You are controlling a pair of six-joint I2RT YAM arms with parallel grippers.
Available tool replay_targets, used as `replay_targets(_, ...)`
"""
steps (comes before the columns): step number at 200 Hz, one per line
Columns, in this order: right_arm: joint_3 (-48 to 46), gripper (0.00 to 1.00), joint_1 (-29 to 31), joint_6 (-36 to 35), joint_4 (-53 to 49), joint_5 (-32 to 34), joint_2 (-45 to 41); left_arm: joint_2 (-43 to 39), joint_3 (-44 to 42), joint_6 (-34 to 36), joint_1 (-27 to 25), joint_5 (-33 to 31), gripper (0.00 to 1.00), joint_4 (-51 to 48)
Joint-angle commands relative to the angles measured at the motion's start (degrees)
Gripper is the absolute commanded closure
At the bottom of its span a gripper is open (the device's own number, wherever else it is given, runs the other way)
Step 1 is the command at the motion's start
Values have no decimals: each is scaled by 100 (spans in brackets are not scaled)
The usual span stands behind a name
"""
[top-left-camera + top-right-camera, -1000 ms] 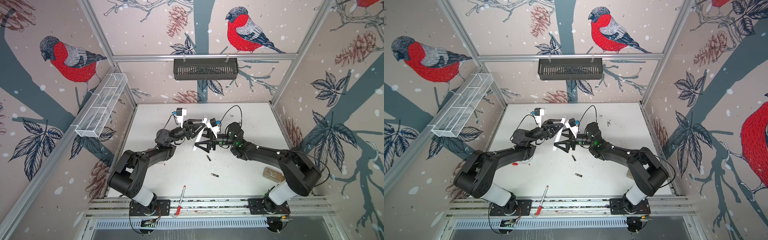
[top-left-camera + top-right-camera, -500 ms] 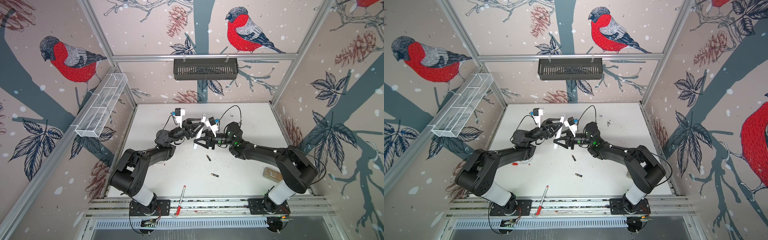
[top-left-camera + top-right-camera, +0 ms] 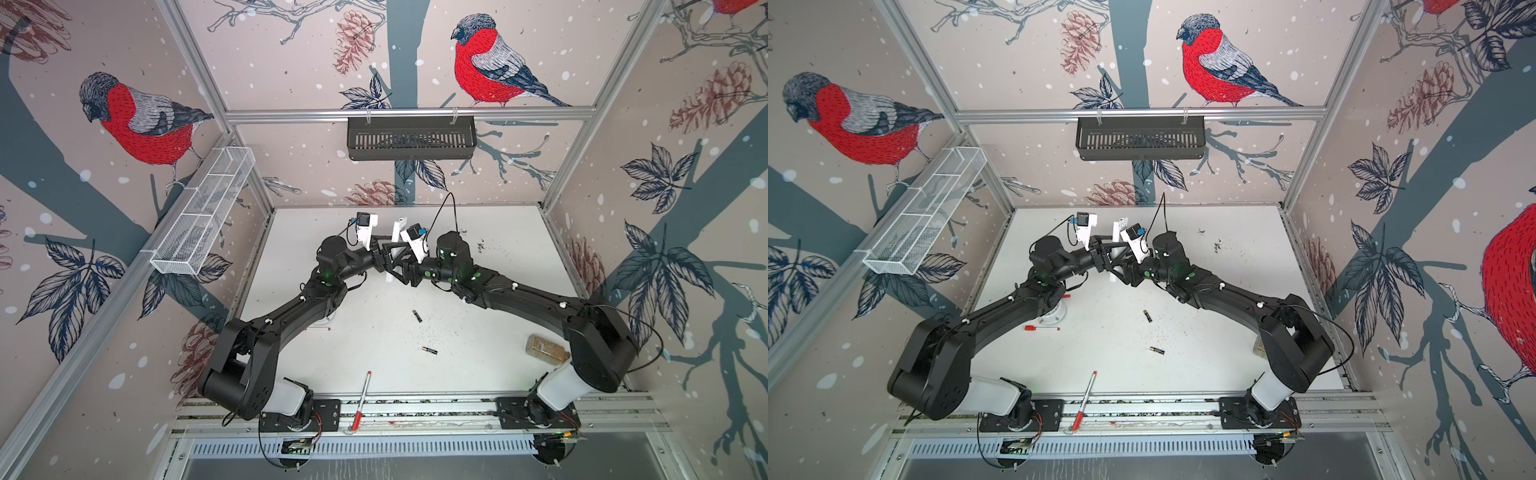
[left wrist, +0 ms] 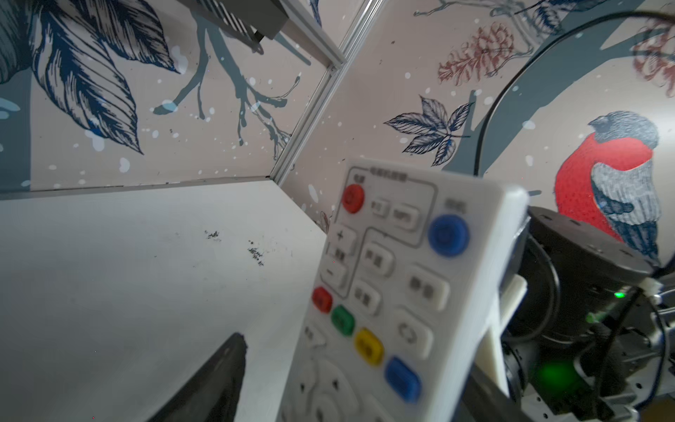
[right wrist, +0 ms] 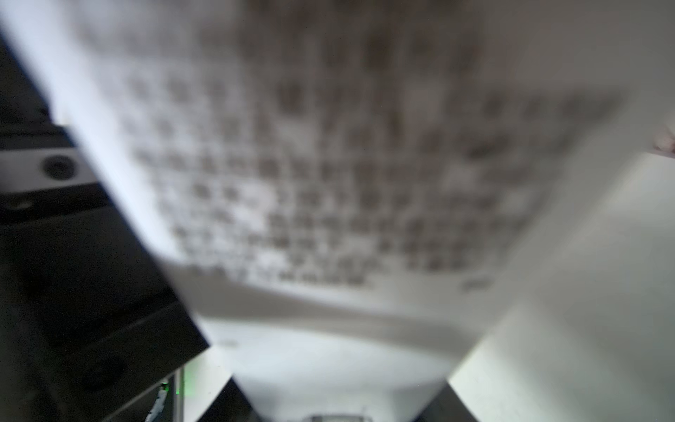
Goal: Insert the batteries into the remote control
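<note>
In a top view, a black slatted basket (image 3: 411, 137) hangs on the back wall and a compartmented white mesh basket (image 3: 203, 216) on a side wall; what they hold cannot be seen. In front of the black basket, above the counter (image 3: 498, 291), the white remote control (image 3: 397, 230) is held nearly on end by the right claw (image 3: 402, 270). One battery (image 3: 417, 316) and a second battery (image 3: 429, 350) lie on the counter, farther from that basket. Left wrist view: the button face shows, red-button end pointing away from the claws, characters unreadable; a left finger (image 4: 219, 383) stands clear, the claw spread. Right wrist view: the right claw pinches the remote control; its back label is too blurred to read.
</note>
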Motion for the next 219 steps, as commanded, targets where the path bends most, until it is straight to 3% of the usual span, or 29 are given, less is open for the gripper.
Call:
replay_targets(1,26,58,90,-448,-443,674,-108,-77,103,543,23,-554,30,-914)
replay_targets(52,27,59,208,-951,-755,984,-270,-67,192,636,35,-544,42,-1038)
replay_targets(112,-96,59,270,-1199,-768,1308,-438,105,212,309,83,-3,59,-602)
replay_targets(154,-167,52,274,-1172,-717,1449,-456,177,129,205,88,-55,69,-447)
replay_targets(179,-224,43,257,-1140,-691,1445,-447,206,92,188,88,-139,74,-389)
replay_targets(219,-455,14,-17,-866,-548,910,-589,273,-83,78,88,-401,81,-52)
